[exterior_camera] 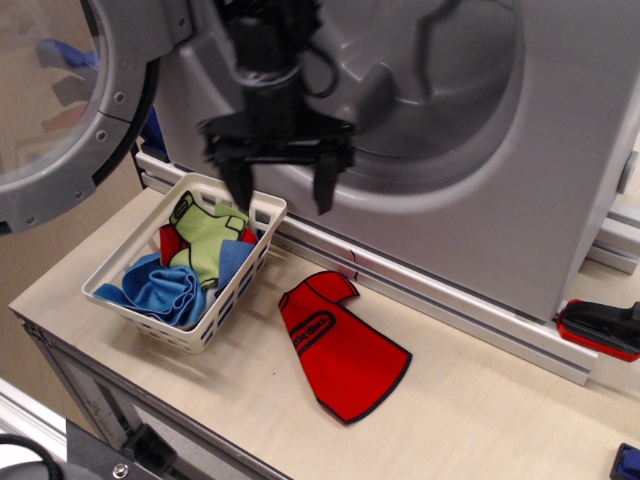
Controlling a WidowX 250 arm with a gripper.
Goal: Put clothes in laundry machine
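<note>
My gripper (283,195) hangs open and empty in front of the grey laundry machine (560,150), just above the far right rim of the white basket (240,285); it is motion-blurred. In the basket lie a light green garment (205,240), blue cloth (160,288) and a bit of red cloth (170,243). A red garment (340,350) with dark edges lies flat on the table, right of the basket. The machine's round door (75,100) stands open at the left, and the drum opening (420,70) is behind the gripper.
A metal rail (450,300) runs along the machine's base. A red and black tool (600,328) lies at the right edge. The wooden table (480,420) ends near the bottom left, with black hardware below its front edge.
</note>
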